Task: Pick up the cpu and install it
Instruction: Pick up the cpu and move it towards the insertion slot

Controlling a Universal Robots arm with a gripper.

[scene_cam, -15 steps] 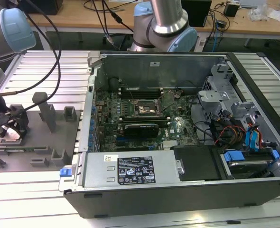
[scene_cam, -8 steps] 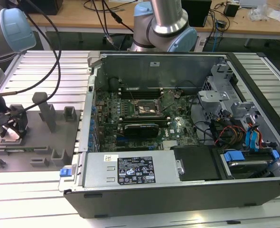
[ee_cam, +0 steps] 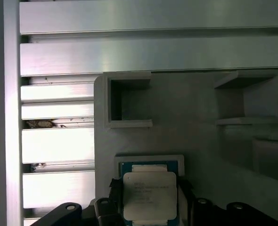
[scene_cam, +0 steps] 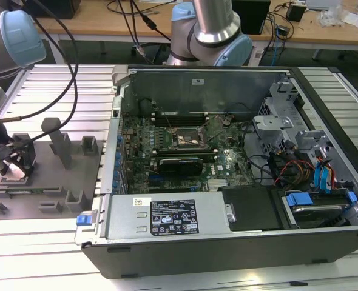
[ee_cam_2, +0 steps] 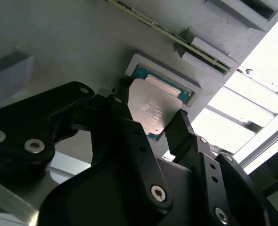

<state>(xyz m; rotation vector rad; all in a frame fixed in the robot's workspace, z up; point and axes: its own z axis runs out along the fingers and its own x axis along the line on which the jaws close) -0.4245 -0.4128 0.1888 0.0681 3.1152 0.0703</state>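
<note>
Hovers at the exterior view's left over the grey tray (scene_cam: 57, 177), hand (scene_cam: 14, 170) grasping the cpu (ee_cam: 150, 195) by opposite edges, low in its pocket (ee_cam: 117, 162); motherboard socket (scene_cam: 188, 139) well apart, rightward. Risks slipping on thin edges, jamming it against the pocket wall.

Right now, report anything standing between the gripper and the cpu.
Nothing visible does. In both wrist views the gripper is down at the cpu, which lies in its recess in the grey tray, with nothing between them.
</note>
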